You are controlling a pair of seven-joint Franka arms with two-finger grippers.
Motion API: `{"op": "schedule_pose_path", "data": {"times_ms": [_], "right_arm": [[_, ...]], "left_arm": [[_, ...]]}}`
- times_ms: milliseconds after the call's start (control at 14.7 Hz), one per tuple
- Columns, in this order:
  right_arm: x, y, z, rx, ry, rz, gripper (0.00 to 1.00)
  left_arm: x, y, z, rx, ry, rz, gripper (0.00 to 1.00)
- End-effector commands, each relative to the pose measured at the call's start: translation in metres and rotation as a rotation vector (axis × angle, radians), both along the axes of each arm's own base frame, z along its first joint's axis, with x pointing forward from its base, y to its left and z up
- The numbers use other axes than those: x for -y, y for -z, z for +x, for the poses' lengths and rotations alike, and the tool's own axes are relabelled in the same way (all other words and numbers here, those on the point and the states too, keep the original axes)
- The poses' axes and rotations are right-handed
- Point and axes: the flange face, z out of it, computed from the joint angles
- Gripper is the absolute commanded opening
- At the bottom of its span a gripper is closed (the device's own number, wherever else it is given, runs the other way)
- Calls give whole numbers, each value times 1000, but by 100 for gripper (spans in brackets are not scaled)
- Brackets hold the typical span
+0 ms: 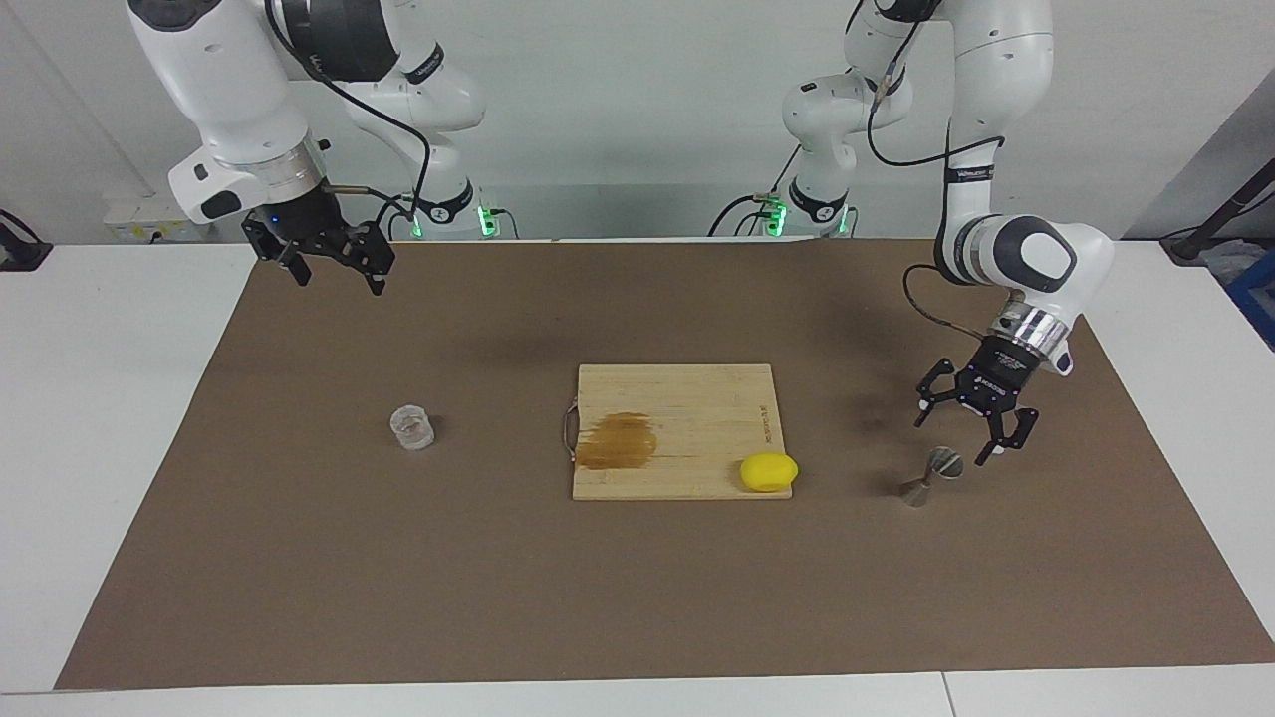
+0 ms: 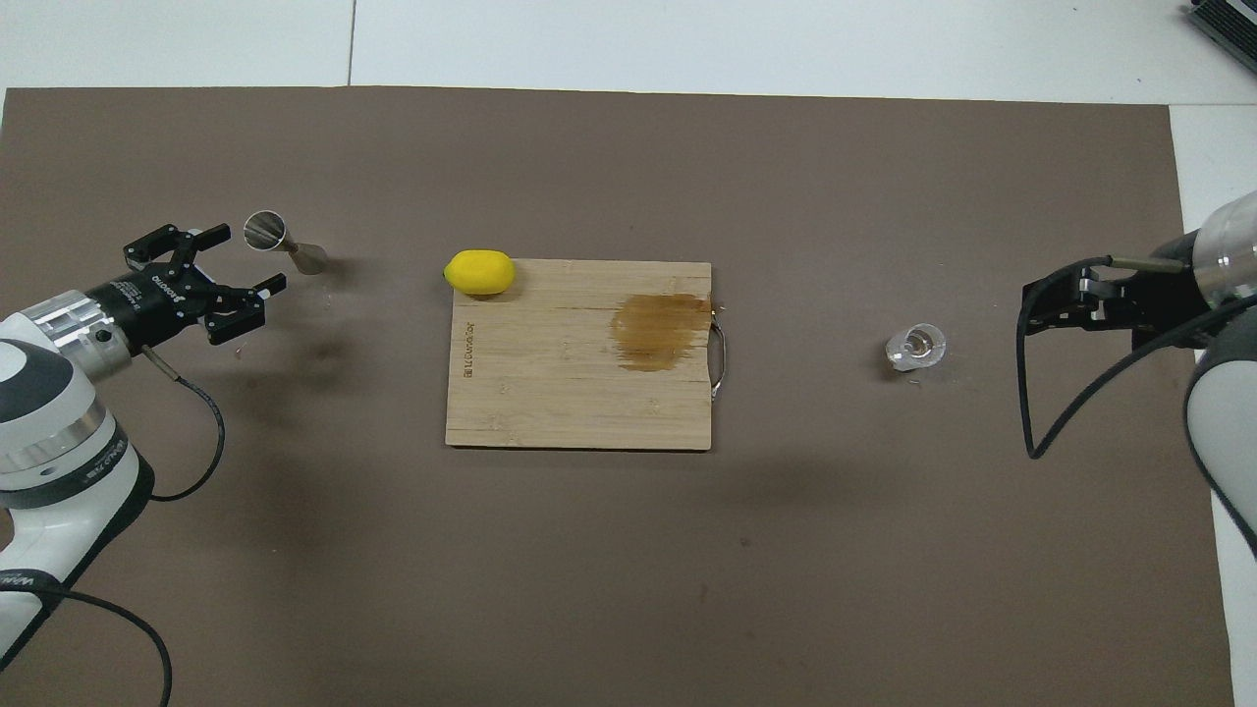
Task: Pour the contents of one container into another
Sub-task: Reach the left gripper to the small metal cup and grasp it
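Note:
The small clear glass cup (image 1: 411,426) (image 2: 915,347) stands on the brown mat toward the right arm's end. The metal hourglass jigger (image 1: 931,476) (image 2: 285,244) stands upright on the mat toward the left arm's end. My left gripper (image 1: 954,440) (image 2: 245,260) hangs low over the mat close beside the jigger, open, tilted down toward it and not touching it. My right gripper (image 1: 339,284) (image 2: 1041,306) waits open, raised over the mat's edge near its base, well away from the cup. Neither gripper holds anything.
A wooden cutting board (image 1: 687,393) (image 2: 550,393) with a brown stain (image 1: 618,441) lies in the middle of the mat (image 1: 637,597). A yellow lemon (image 1: 768,471) (image 2: 479,272) rests on the board's corner nearest the jigger.

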Motion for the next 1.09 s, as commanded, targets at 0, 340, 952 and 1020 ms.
{"op": "schedule_pose_path", "data": {"times_ms": [0, 340, 952, 1020], "right_arm": [[4, -2, 2, 11, -12, -1, 100], [4, -2, 2, 11, -12, -1, 100], [4, -2, 2, 11, -12, -1, 100], [4, -2, 2, 11, -12, -1, 100]], "left_arm": [[7, 1, 2, 5, -51, -3, 100], [13, 6, 8, 11, -52, 8, 100], [18, 7, 14, 16, -119, -5, 93], [19, 7, 14, 16, -120, -3, 92]]}}
